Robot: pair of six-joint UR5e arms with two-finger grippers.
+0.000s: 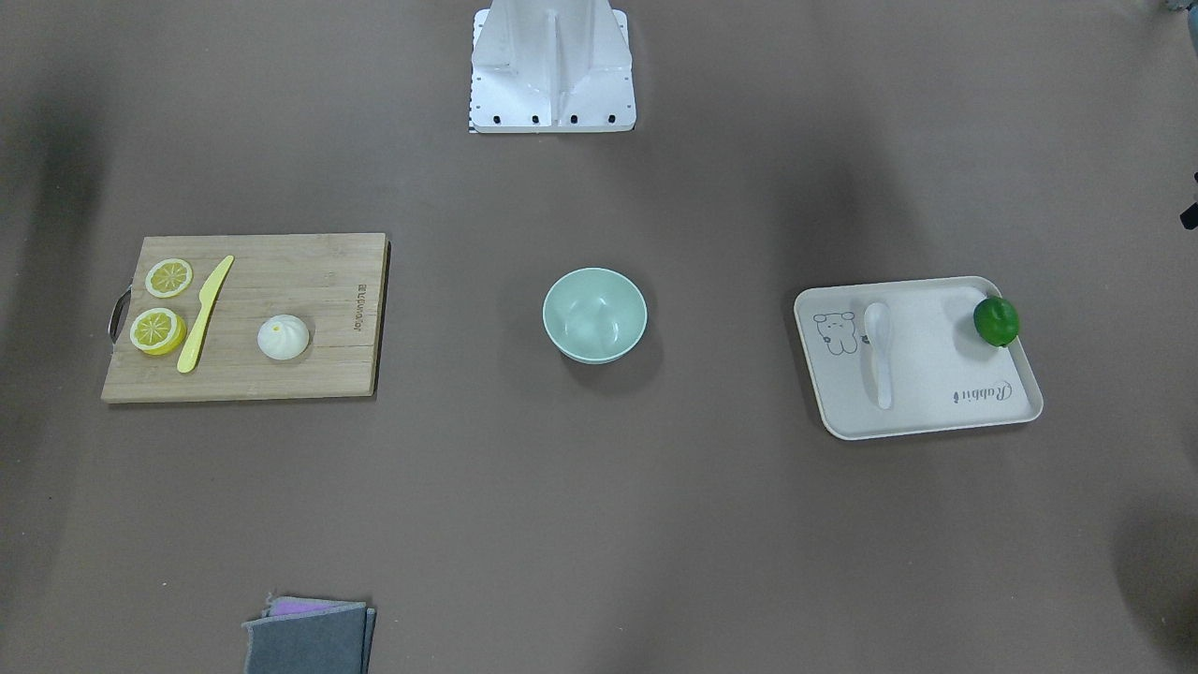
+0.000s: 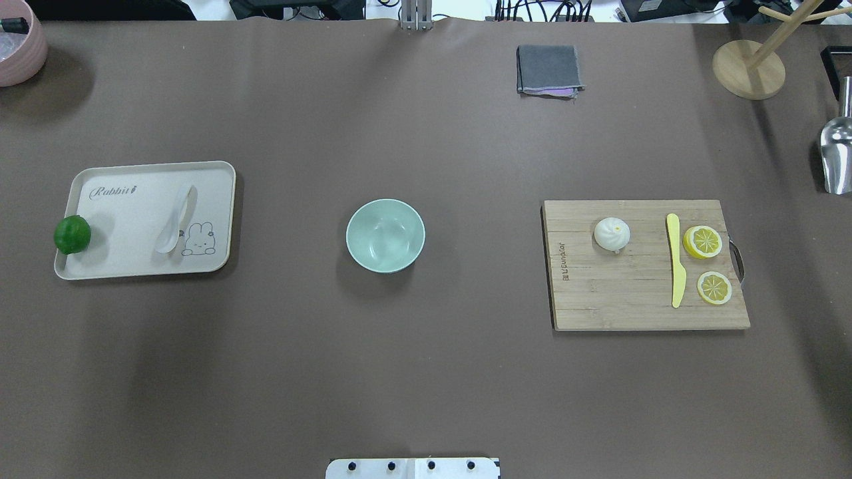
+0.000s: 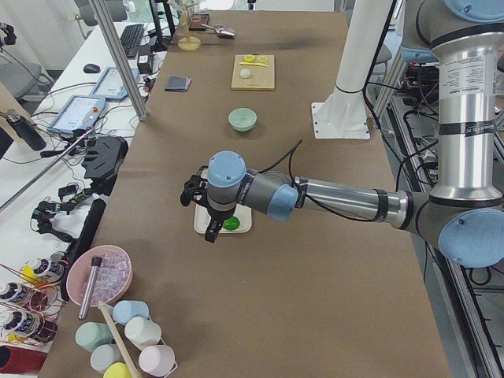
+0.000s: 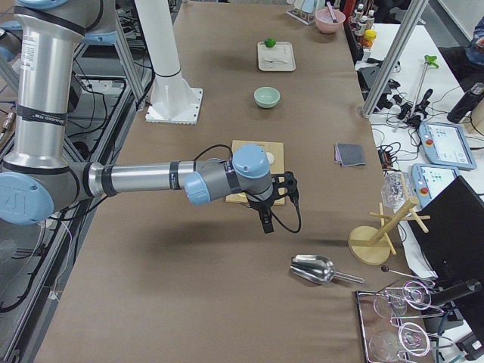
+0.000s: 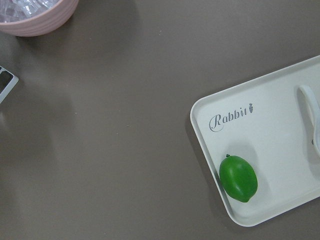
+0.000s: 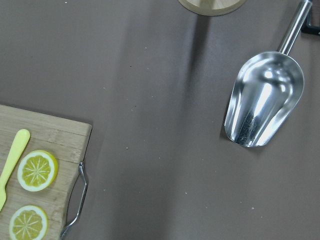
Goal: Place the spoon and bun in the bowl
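The mint-green bowl (image 2: pixel 385 235) stands empty at the table's middle (image 1: pixel 594 314). The white spoon (image 2: pixel 176 219) lies on the beige tray (image 2: pixel 133 199) on my left side (image 1: pixel 878 351). The white bun (image 2: pixel 612 234) sits on the wooden cutting board (image 2: pixel 619 293) on my right side (image 1: pixel 283 337). My left gripper (image 3: pixel 205 224) hovers above the tray's outer end; it shows only in the left side view, and it is open. My right gripper (image 4: pixel 272 206) hovers beyond the board's outer end; it is open too.
A green lime (image 2: pixel 72 234) sits on the tray's outer edge. A yellow knife (image 2: pixel 675 266) and two lemon slices (image 2: pixel 703 241) lie on the board. A grey cloth (image 2: pixel 548 70), metal scoop (image 2: pixel 837 150), wooden stand (image 2: pixel 749 66) and pink bowl (image 2: pixel 20 43) are at the table's edges.
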